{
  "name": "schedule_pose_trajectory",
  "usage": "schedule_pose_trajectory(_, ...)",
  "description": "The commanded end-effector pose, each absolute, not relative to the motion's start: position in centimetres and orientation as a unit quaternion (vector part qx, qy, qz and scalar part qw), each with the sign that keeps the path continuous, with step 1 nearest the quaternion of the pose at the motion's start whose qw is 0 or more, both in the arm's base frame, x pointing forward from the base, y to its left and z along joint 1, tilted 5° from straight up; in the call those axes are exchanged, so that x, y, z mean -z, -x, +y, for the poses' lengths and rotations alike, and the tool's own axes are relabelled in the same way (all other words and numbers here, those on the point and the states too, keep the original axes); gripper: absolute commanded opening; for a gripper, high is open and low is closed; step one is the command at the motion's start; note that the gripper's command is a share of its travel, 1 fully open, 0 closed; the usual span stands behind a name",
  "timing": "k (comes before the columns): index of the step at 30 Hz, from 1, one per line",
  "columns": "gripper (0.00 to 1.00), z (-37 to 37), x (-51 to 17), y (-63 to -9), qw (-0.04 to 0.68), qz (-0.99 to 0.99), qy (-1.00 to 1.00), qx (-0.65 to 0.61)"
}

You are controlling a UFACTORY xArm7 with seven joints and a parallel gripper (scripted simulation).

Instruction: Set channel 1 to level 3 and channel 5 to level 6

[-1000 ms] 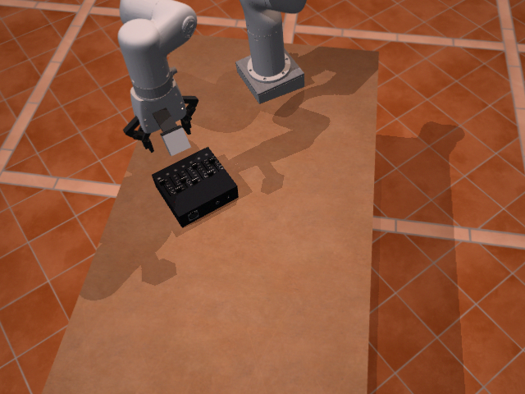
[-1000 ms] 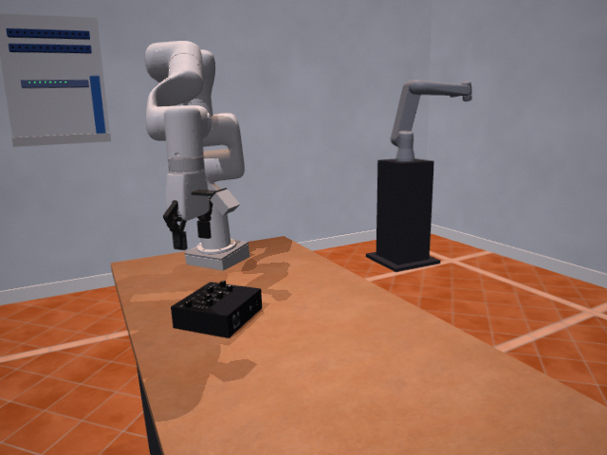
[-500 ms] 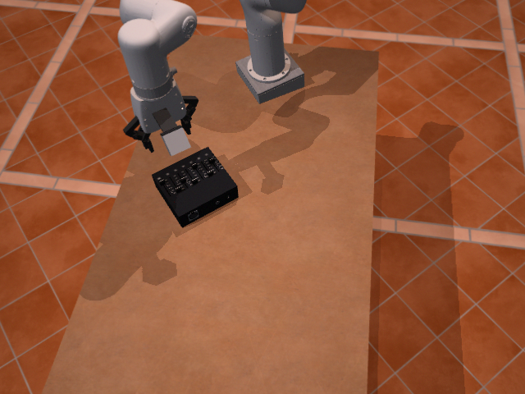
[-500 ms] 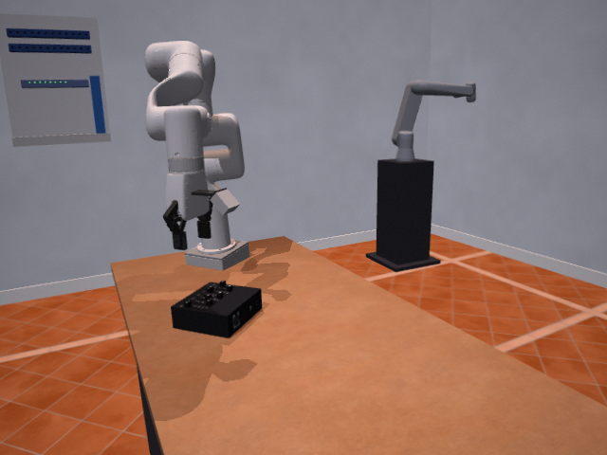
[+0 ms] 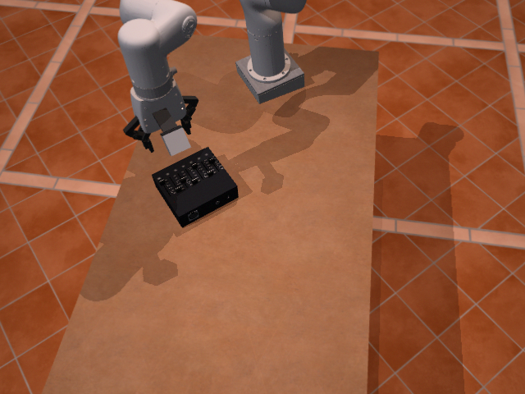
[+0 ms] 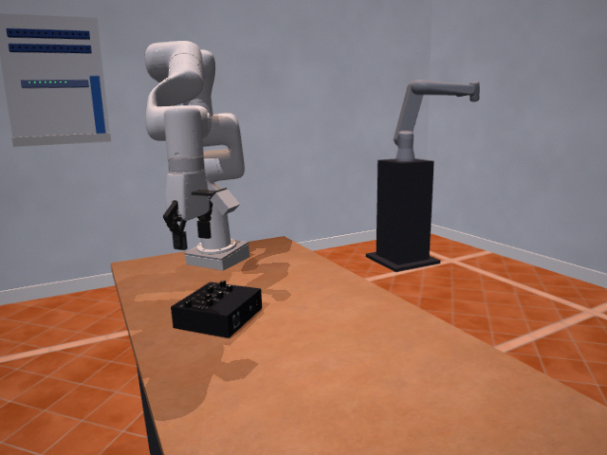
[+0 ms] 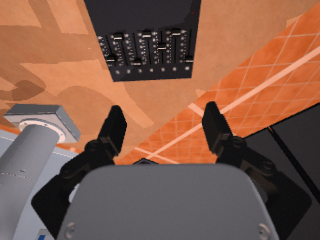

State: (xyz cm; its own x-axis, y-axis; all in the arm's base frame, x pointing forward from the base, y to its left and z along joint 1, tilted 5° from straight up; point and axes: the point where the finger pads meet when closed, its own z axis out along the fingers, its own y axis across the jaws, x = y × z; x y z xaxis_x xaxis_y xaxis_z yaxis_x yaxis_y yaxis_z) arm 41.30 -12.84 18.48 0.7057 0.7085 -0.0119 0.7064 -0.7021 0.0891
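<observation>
The lighting desk (image 5: 210, 202) (image 6: 208, 320) (image 7: 145, 15) is a flat black box that stands upright on the brown table (image 5: 254, 275) (image 6: 342, 367) (image 7: 240, 35), near the table's left edge. It has several faders in a row (image 5: 191, 172) (image 7: 147, 47), and their caps sit at different heights. The level marks are too small to read. My gripper (image 5: 166, 135) (image 6: 191, 235) (image 7: 163, 113) is open and empty. It hangs well above the table, behind the desk on its fader side, and touches nothing.
The arm's base plate (image 5: 270, 80) (image 6: 217, 254) is bolted to the far end of the table. A black pedestal with a grey boom (image 6: 404, 210) stands on the floor to the right. A grey panel (image 6: 53, 78) hangs on the wall.
</observation>
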Motion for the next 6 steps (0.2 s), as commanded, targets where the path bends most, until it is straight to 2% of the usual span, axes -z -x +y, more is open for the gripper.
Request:
schedule_pose_trajectory(1,1.00,-12.86,-18.65,-41.42,0.045,0.383,-0.922,-0.013)
schedule_pose_trajectory(6,1.00,-12.86,-18.65,-41.42,0.045,0.383,-0.922,-0.013)
